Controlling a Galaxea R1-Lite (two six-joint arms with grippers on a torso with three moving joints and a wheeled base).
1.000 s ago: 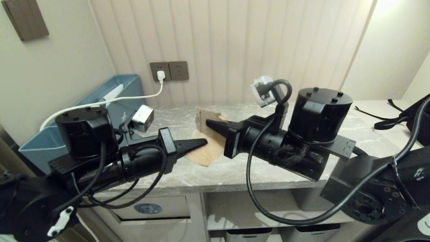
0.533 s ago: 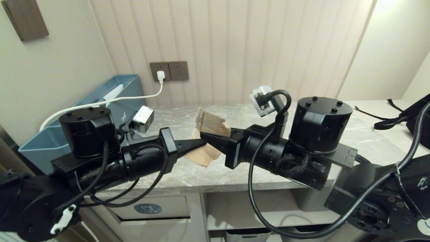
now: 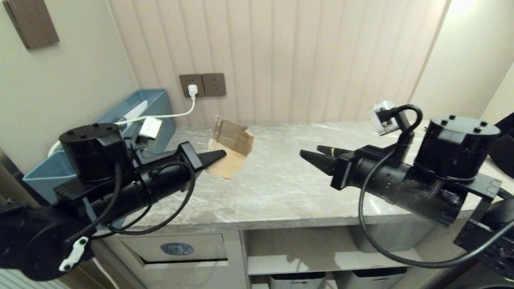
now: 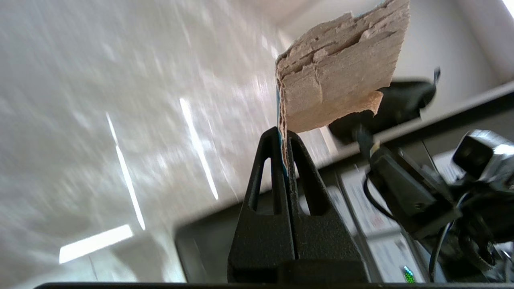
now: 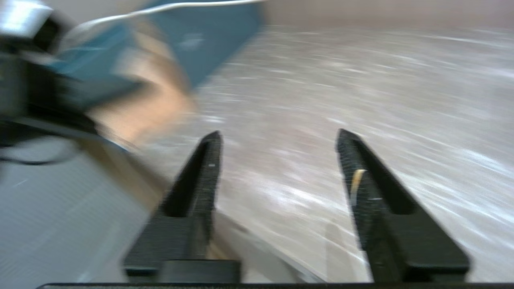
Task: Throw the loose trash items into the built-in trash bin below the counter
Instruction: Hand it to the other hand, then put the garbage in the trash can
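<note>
The cardboard scraps (image 3: pixel 229 150) are clear of the table (image 3: pixel 281 188) — pinched by one edge in the left end effector (image 3: pixel 219 154), whose jaws are closed flat on the sheet with the teal face against one jaw. The edge grip leaves most of the cardboard free beyond the tips, which suits posting it through a flap. The right end effector (image 3: pixel 317 154) stands well apart to the right over the table, jaws parted and empty. The built-in trash bin (image 3: pixel 176 249) sits below the table edge at left, flap shut — judged the next target.
</note>
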